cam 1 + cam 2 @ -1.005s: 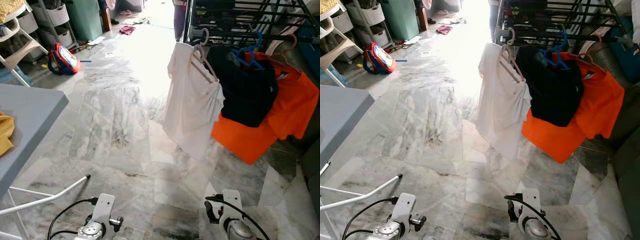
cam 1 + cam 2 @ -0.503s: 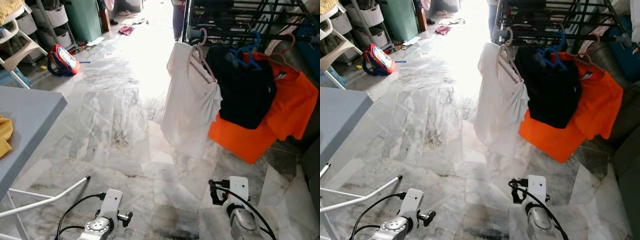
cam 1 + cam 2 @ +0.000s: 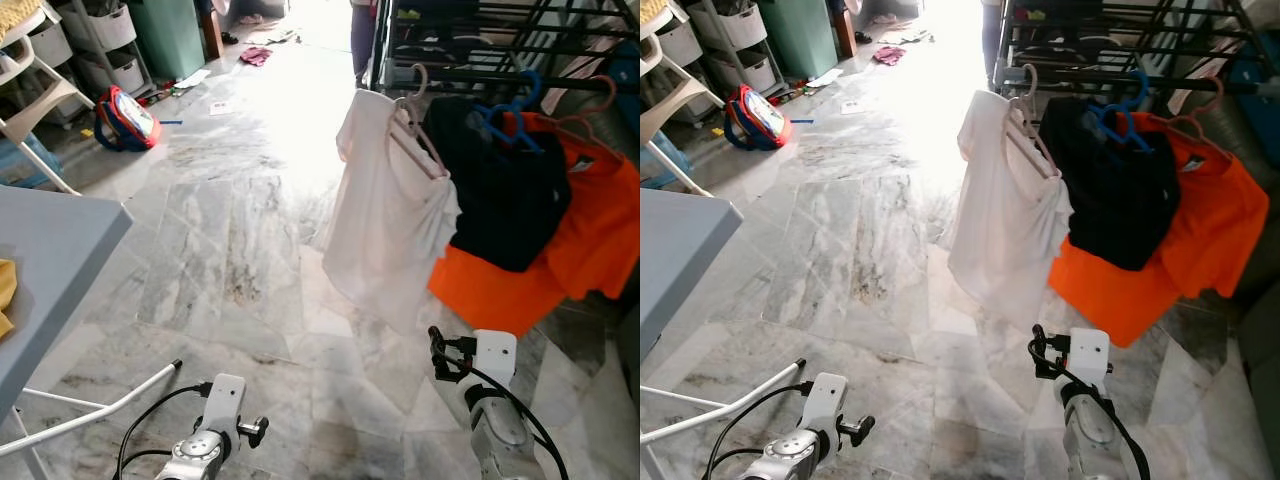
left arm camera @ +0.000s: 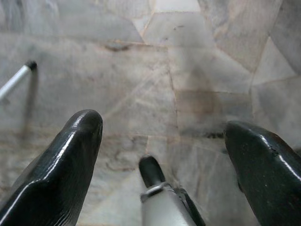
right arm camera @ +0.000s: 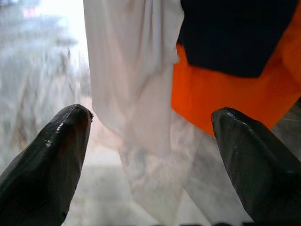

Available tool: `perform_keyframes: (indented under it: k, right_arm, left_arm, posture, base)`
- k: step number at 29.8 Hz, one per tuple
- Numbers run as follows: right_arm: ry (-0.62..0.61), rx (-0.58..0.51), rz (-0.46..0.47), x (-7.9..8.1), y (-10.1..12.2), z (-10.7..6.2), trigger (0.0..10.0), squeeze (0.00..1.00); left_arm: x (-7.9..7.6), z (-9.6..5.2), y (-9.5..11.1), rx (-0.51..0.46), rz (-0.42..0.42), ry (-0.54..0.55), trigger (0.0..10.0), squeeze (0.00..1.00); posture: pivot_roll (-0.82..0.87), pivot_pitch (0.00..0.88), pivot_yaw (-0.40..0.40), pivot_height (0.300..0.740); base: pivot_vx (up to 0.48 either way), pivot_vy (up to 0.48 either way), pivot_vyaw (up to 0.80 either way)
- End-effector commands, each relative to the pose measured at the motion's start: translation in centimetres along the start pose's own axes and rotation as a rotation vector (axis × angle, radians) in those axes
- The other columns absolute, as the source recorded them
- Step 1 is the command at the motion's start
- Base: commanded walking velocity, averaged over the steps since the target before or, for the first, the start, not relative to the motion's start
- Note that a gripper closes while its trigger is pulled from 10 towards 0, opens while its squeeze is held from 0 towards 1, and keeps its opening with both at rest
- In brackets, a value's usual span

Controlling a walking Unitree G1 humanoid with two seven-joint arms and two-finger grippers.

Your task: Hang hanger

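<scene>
A white shirt [image 3: 385, 220] hangs on a pale pink hanger [image 3: 418, 118] hooked over a bar of the black drying rack [image 3: 470, 72]. Beside it are a black shirt [image 3: 505, 190] on a blue hanger [image 3: 505, 105] and an orange shirt [image 3: 590, 240] on a pink hanger. My right arm [image 3: 487, 355] is raised low in front of the white shirt's hem. The right gripper [image 5: 150, 117] is open, holds nothing and points at the white and orange shirts. My left gripper [image 4: 162, 127] is open and empty, low over the marble floor.
A grey table [image 3: 50, 250] with a yellow cloth [image 3: 5, 300] stands at the left, its white leg [image 3: 90, 410] slanting across the floor. Farther back are a red and blue backpack [image 3: 125, 115], a white chair [image 3: 30, 80], storage drawers [image 3: 100, 30] and scattered litter.
My right arm has risen and moved forward toward the white shirt. The left arm has lifted slightly. The view has shifted a little, bringing the rack closer.
</scene>
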State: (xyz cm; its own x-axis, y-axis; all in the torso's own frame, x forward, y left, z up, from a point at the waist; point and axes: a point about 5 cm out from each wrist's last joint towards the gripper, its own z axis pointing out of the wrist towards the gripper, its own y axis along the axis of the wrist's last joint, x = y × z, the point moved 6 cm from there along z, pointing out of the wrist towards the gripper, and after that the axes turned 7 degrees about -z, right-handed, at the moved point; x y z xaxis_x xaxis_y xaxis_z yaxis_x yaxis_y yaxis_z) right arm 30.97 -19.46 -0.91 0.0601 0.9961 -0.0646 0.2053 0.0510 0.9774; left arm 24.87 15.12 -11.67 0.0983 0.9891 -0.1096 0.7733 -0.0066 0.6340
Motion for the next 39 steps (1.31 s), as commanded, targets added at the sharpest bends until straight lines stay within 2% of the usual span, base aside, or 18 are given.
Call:
perform_keyframes:
  k: [1,8,13,21,25,31,34,36,39]
  right_arm:
    - [-0.025,-0.003,-0.011,-1.1,0.0,-0.6,10.0,0.0]
    - [0.038,-0.06,-0.074,-0.2,1.8,-1.0,10.0,0.0]
    - [0.025,-0.083,-0.062,-0.4,3.2,-0.7,10.0,0.0]
    - [0.023,-0.108,-0.072,-0.3,4.4,-1.3,10.0,0.0]
    - [0.054,-0.137,-0.115,0.3,5.3,-2.0,10.0,0.0]
    - [0.053,-0.15,-0.116,0.5,5.7,-2.2,10.0,0.0]
    - [0.052,-0.17,-0.125,0.6,6.3,-2.5,10.0,0.0]
    - [0.05,-0.178,-0.125,0.8,6.6,-2.6,10.0,0.0]
    - [0.049,-0.193,-0.133,1.1,7.2,-2.6,10.0,0.0]
  left_arm:
    - [-0.8,0.2,0.7,-0.026,-0.002,-0.03,10.0,0.0]
    - [-1.1,0.2,1.0,-0.047,-0.043,-0.034,10.0,0.0]
    - [-0.5,0.1,1.5,-0.056,-0.028,-0.051,10.0,0.0]
    - [-0.8,0.1,1.9,-0.074,-0.032,-0.072,10.0,0.0]
    - [-2.0,0.3,4.2,-0.154,-0.034,-0.116,10.0,0.0]
    - [-2.5,0.2,6.3,-0.226,-0.055,-0.145,10.0,0.0]
    - [-2.5,0.0,8.2,-0.29,-0.087,-0.167,10.0,0.0]
    - [-2.6,-0.2,9.4,-0.327,-0.081,-0.185,10.0,0.0]
    - [-3.8,-0.9,12.7,-0.434,-0.056,-0.251,10.0,0.0]
  posture:
    - [-0.24,0.087,0.03,0.74]
    - [-0.24,0.101,0.025,0.74]
    - [-0.24,0.11,0.03,0.74]
    - [-0.26,0.113,0.036,0.74]
    - [-0.26,0.123,0.04,0.74]
    - [-0.25,0.125,0.048,0.74]
    - [-0.25,0.131,0.057,0.74]
    - [-0.24,0.139,0.066,0.74]
    - [-0.24,0.147,0.069,0.74]
  base:
    - [0.36,0.0,0.0]
    - [0.359,0.0,0.0]
    - [0.359,0.0,0.0]
    - [0.36,0.0,0.0]
    - [0.357,0.0,0.0]
    - [0.347,0.0,0.0]
    - [0.321,0.0,0.0]
    - [0.326,0.0,0.0]
    - [0.315,0.09,0.0]
